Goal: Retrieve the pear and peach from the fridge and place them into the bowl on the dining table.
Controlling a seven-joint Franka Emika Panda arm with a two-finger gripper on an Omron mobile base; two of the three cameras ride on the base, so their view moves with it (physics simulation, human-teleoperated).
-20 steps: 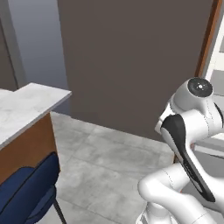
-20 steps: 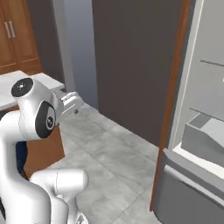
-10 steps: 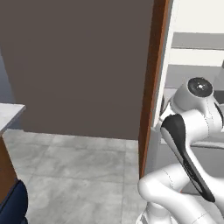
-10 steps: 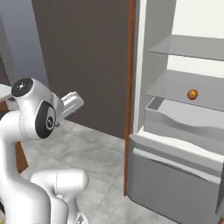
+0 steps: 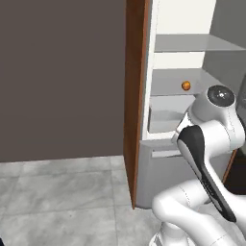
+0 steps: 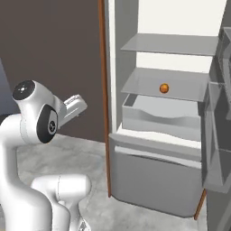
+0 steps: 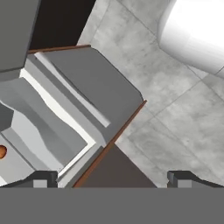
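The fridge [image 6: 158, 135] stands open, so its small orange fruit [image 6: 164, 88], probably the peach, lies reachable near the middle shelf's front edge, while the gripper [image 7: 113, 177] keeps its jaws spread, empty, for approach.

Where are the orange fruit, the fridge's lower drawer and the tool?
orange fruit [image 6: 164, 88], right base view, middle of the fruit on the shelf.
lower drawer [image 6: 153, 180], right base view, its grey front.
tool [image 7: 111, 179], hand view, midway between its open fingertips.
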